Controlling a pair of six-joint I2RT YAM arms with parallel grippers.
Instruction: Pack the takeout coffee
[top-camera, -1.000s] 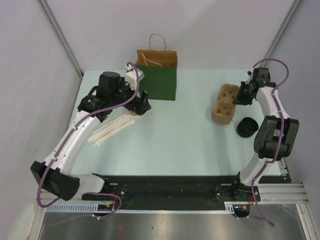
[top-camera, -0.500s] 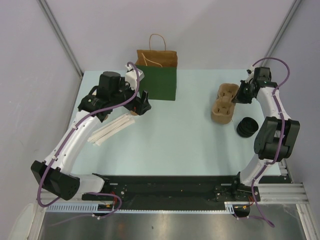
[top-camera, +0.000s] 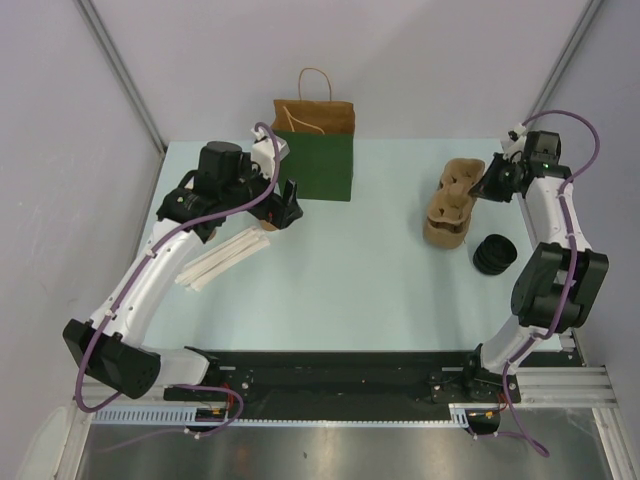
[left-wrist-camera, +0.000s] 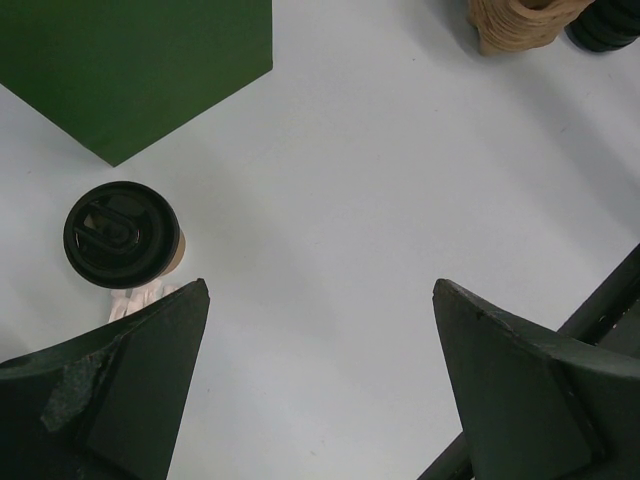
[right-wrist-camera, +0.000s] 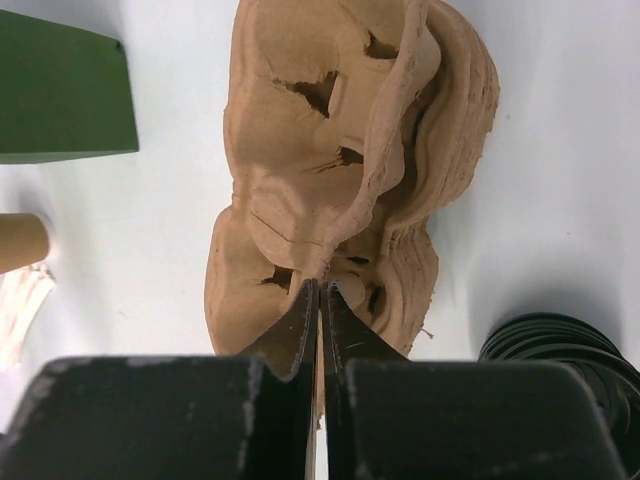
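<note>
Standing coffee (left-wrist-camera: 122, 235) outside left claw (left-wrist-camera: 320, 290)

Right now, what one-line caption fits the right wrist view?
Right jaws pinched shut on the near edge of the top pulp carrier, tilted above its stack; black lids at lower right.

On the table (top-camera: 340, 290), seen from above, the paper bag (top-camera: 318, 165) stands at 12 o'clock from the middle, near the far edge. The stack of cup carriers (top-camera: 452, 205) sits at 2 o'clock, with the stack of lids (top-camera: 493, 253) near it at its 5 o'clock. The paper-wrapped sticks (top-camera: 225, 260) lie at 9 o'clock. The takeout coffee (left-wrist-camera: 122, 235) stands near the bag's corner, at 10 o'clock from my left gripper (left-wrist-camera: 320, 300) in the left wrist view. My right gripper (right-wrist-camera: 320, 290) pinches the rim of the top carrier (right-wrist-camera: 330, 130) from the stack's 3 o'clock.
</note>
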